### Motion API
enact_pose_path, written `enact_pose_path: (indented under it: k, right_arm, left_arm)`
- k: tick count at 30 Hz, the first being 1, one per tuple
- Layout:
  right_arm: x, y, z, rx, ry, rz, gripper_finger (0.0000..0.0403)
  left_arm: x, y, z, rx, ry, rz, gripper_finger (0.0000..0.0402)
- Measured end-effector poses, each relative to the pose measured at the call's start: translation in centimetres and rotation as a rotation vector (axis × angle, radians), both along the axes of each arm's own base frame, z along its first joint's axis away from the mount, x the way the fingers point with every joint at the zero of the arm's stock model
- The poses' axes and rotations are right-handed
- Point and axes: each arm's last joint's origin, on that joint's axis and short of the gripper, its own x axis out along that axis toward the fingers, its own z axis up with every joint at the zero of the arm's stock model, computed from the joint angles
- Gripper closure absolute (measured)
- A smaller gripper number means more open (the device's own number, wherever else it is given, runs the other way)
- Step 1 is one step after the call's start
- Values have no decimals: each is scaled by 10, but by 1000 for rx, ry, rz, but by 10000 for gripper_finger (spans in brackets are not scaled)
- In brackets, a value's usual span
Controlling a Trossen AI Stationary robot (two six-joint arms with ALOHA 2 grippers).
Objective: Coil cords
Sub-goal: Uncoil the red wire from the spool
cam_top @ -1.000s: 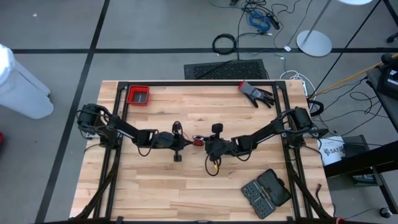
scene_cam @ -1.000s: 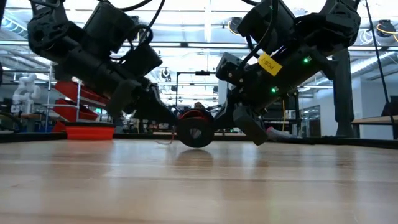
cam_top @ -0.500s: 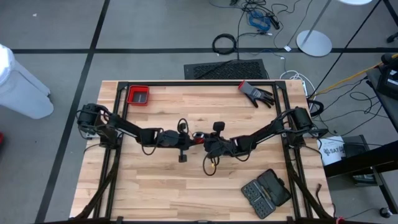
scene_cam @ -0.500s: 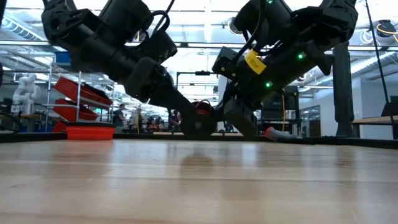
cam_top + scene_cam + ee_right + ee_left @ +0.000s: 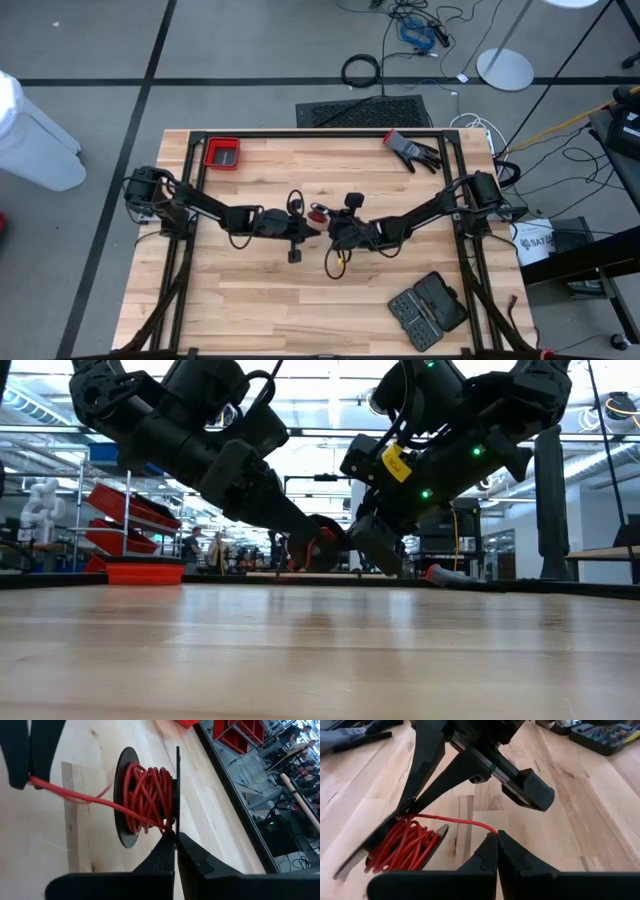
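A small black spool [image 5: 318,548] wound with thin red cord [image 5: 147,795] hangs between both grippers over the table's middle [image 5: 318,214], clear of the wood. My left gripper [image 5: 496,836] comes in from the table's left, beside the spool, and is shut on a strand of the cord. My right gripper [image 5: 175,836] comes in from the right and is shut on the spool. One strand [image 5: 85,797] runs from the winding across to my left gripper [image 5: 31,779]. My left gripper pinches a single strand of the red cord [image 5: 491,830] at its fingertips, slanting down from the table's left. The strand runs almost straight to the winding [image 5: 405,845]. My right gripper pinches the rim of one thin black flange [image 5: 177,815] between its two fingers, slanting down from the table's right. The spool is lifted clear of the table.
A red tray [image 5: 222,153] sits at the far left of the table, a black-and-red glove [image 5: 412,150] at the far right, a black bit case [image 5: 428,308] near the front right. Black frame rails [image 5: 320,133] border the table.
My left gripper has moved toward the table's right and up, close to the spool, keeping its hold on the cord. My right gripper has rolled. The spool, low over the table with its disc facing the low camera before, now hangs higher and turned.
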Motion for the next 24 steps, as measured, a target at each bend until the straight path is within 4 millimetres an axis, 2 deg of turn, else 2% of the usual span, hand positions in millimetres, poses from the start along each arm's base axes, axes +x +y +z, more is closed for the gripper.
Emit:
enact_pose_path:
  k: [5, 14, 24]
  right_arm:
    - [-1, -1, 3, 14, -30, -27, 402]
    - [-3, -1, 25, 29, -110, -44, 402]
    - [-1, 0, 30, 73, -162, -23, 402]
  left_arm:
    - [0, 2, 0, -16, -6, 35, 398]
    - [2, 5, 4, -63, -51, 67, 398]
    - [4, 5, 7, -58, -85, 89, 398]
